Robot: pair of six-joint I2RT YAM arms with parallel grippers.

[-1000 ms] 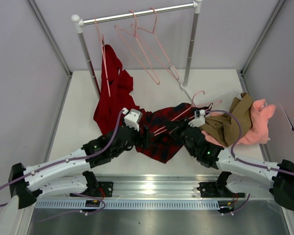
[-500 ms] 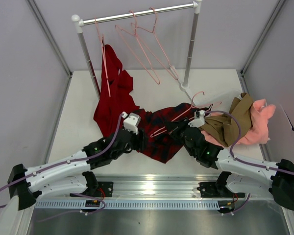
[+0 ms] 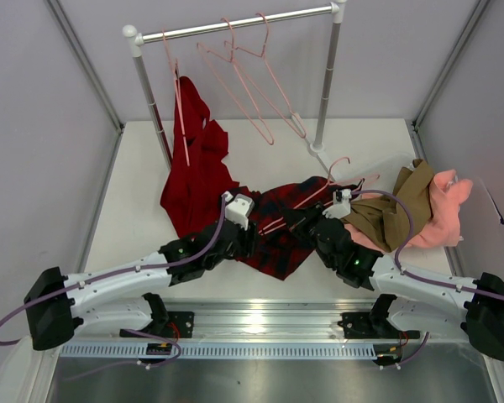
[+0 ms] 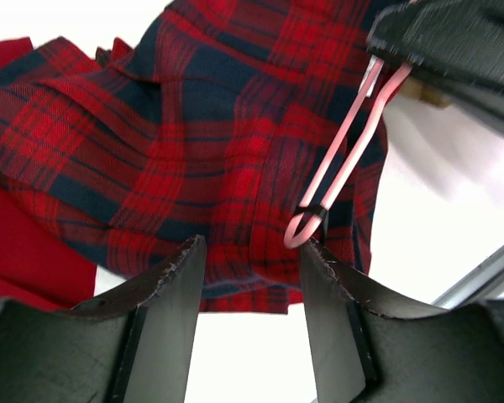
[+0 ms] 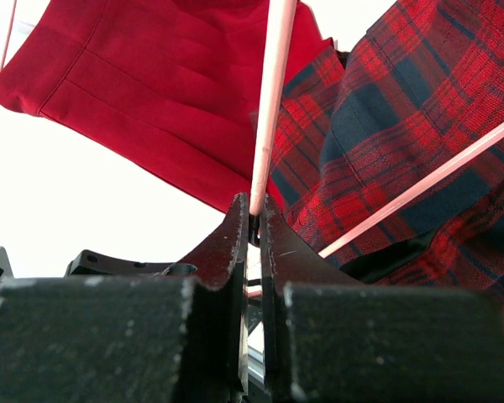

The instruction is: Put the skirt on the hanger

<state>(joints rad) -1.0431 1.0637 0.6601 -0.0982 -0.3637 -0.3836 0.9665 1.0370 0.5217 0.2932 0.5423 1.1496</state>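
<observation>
The red and navy plaid skirt (image 3: 279,228) lies crumpled on the table between the arms. A pale-pink hanger (image 3: 312,195) lies across it, hook toward the rack's foot. My right gripper (image 3: 301,222) is shut on one thin arm of the hanger (image 5: 269,109) over the skirt (image 5: 403,109). My left gripper (image 3: 254,238) is open and empty, low over the skirt's near edge (image 4: 193,126). The hanger's looped end (image 4: 332,172) shows just beyond the left gripper's right finger (image 4: 328,285).
A clothes rack (image 3: 235,25) stands at the back with several pink hangers (image 3: 252,92) and a plain red garment (image 3: 195,159) draped down to the table. Tan (image 3: 395,214) and pink clothes (image 3: 441,214) lie heaped at the right.
My left arm has moved down, bringing its open gripper closer over the skirt. The right gripper still holds the hanger in place.
</observation>
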